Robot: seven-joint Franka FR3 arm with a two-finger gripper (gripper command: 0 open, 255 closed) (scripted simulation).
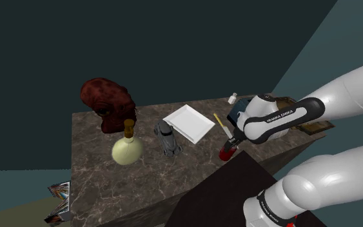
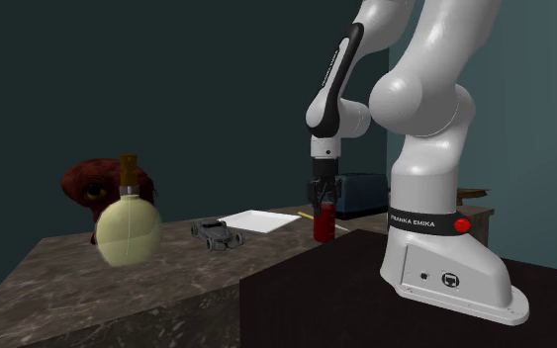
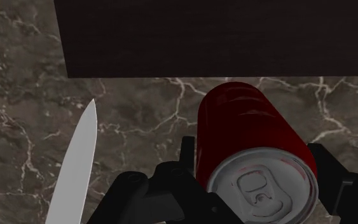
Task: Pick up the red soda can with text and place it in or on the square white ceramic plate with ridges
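We found the arm reaching out from its stand, forearm angled down, wrist turned so that the black gripper pointed straight down at the marble counter. From the second exterior view the gripper hung vertical, directly over the red soda can. In the wrist view the two fingers stood one on either side of the can, pressed against its wall; we recorded the pincer as closed on the can. The can stood upright, its base at the counter, just beside the stand's edge. Its body was dark red, its top silver with a pull tab; we could read no lettering. A knife blade lay near it. The square white plate lay apart, further along the counter.
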